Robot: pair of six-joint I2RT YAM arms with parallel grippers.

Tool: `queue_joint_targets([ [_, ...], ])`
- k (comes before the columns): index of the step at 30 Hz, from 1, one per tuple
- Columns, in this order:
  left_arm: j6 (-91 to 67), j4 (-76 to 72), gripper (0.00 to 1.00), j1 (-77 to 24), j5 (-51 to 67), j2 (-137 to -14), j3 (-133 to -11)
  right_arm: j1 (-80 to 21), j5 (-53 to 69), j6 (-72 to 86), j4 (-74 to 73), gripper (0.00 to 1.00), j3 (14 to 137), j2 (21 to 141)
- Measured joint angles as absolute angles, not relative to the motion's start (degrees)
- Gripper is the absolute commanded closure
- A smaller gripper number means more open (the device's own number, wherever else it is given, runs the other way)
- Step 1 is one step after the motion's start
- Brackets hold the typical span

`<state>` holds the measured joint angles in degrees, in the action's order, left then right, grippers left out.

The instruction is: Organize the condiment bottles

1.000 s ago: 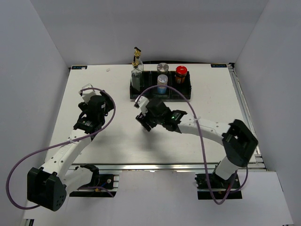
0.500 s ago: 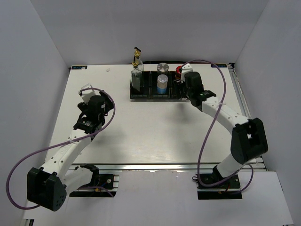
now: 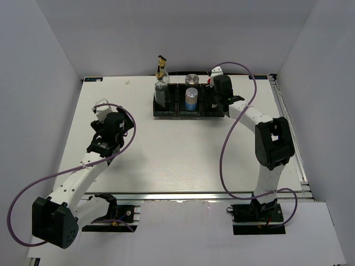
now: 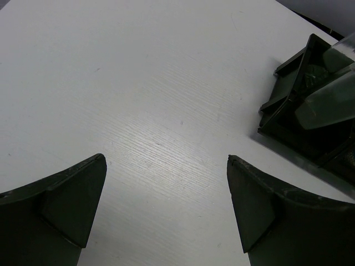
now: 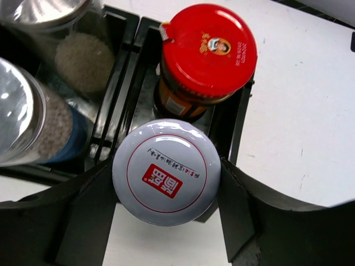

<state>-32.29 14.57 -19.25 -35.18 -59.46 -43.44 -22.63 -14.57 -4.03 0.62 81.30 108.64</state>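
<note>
Right pincer [image 5: 166, 185] grips a small jar with a round white lid bearing a red square mark [image 5: 166, 177]. Its two dark fingers [image 5: 89, 210] stand partly apart and press against opposite sides of the lid. The jar's body is hidden under the lid, and whether it rests on anything cannot be told. It hangs over the near end of the right compartment of the black three-compartment plastic tray [image 3: 183, 114], at the far side of the white table [image 4: 138, 83].

Just behind the held jar, in the same compartment, stands the dark jar with a glossy red cap [image 5: 208, 47], its cap close to the white lid. In the middle compartment, the blue-labelled clear shaker [image 3: 191, 98] stands in front of the clear jar of brownish-grey powder with a silver lid [image 3: 192, 79]. The two clear glass cruets with gold-black pourers [image 3: 161, 88] fill the left compartment, one behind the other.

The left pincer [image 4: 166, 183] is spread wide and holds nothing. It hovers over bare table well to the left of the tray, whose corner shows at the right edge of its wrist view.
</note>
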Motion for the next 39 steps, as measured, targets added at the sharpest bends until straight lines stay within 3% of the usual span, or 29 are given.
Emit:
queue_joint_targets([
  [3, -32.16, 14.57, 0.02, -19.25, -35.44, -59.46, -43.42, -22.11, -14.63, -3.97, 2.48, 0.97, 81.78, 110.06],
  [9, -32.12, 14.59, 0.02, -19.25, -35.62, -59.46, -43.42, -21.28, -14.63, -3.16, 4.49, 0.84, 81.58, 112.46],
  [14, -32.12, 14.59, 0.02, -19.25, -35.62, -59.46, -43.42, -21.08, -14.46, -2.02, 6.61, 0.47, 80.38, 113.65],
  [15, -32.10, 14.59, 0.02, -19.22, -35.62, -59.46, -43.42, -21.08, -14.33, -1.83, 6.90, 0.38, 79.85, 113.67],
  [16, -32.08, 14.59, 0.02, -19.25, -35.62, -59.46, -43.42, -21.08, -14.20, -1.67, 6.96, 0.19, 79.55, 113.67],
  [17, -32.05, 14.59, 0.02, -19.25, -35.62, -59.46, -43.42, -21.08, -14.02, -1.58, 7.14, 0.11, 79.33, 113.73],
  [28, -31.97, 15.00, 0.02, -19.25, -35.68, -59.18, -43.42, -21.08, -16.10, 0.75, 5.63, 0.10, 79.33, 108.53],
  [33, -32.08, 15.07, 0.02, -19.25, -36.38, -57.95, -43.42, -21.06, -22.50, 3.88, 1.32, 0.11, 76.01, 93.41],
  [39, -32.75, 15.00, 0.02, -19.22, -36.71, -55.90, -43.35, -18.83, -30.57, 11.86, -3.25, 0.11, 62.52, 70.94],
])
